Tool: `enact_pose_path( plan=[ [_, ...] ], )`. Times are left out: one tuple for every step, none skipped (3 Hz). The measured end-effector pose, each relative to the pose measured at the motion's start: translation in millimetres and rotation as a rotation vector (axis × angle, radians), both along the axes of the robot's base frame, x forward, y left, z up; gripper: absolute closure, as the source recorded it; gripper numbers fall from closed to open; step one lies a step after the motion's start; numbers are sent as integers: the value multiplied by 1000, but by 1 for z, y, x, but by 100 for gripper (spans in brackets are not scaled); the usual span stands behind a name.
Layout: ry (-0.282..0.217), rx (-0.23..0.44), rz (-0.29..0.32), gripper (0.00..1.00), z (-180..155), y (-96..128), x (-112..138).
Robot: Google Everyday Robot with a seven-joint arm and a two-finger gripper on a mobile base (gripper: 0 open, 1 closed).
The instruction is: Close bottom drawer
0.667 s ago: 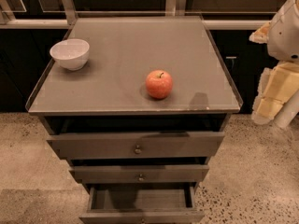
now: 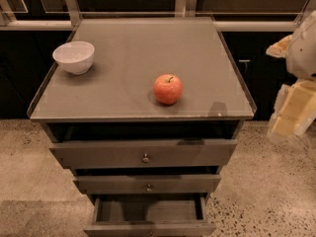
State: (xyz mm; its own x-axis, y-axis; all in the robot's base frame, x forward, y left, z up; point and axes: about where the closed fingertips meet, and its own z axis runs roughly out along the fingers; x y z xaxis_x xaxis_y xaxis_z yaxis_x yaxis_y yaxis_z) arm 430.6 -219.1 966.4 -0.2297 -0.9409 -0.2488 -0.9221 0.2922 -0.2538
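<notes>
The bottom drawer (image 2: 148, 228) is the lowest and narrowest of three dark grey-brown drawers in the cabinet. It is pulled out towards me, with its empty inside (image 2: 148, 209) showing. Its front panel is at the frame's lower edge and its knob is cut off. The middle drawer (image 2: 147, 183) and the top drawer (image 2: 143, 153) above it are each pulled out a little. My gripper (image 2: 292, 111), white and cream, hangs at the right edge of the view. It is to the right of the cabinet, about level with its top, and apart from the drawers.
On the grey cabinet top (image 2: 128, 53) stand a red apple (image 2: 168, 89) near the middle front and a white bowl (image 2: 74, 57) at the left. Dark cabinets with a pale rail (image 2: 39, 25) run behind. Speckled floor (image 2: 266, 191) lies around the cabinet.
</notes>
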Motion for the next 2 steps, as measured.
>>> enact_pose_path(
  plan=[
    [8, 113, -6, 0, -42, 4, -21],
    [57, 318, -81, 0, -123, 10, -41]
  ],
)
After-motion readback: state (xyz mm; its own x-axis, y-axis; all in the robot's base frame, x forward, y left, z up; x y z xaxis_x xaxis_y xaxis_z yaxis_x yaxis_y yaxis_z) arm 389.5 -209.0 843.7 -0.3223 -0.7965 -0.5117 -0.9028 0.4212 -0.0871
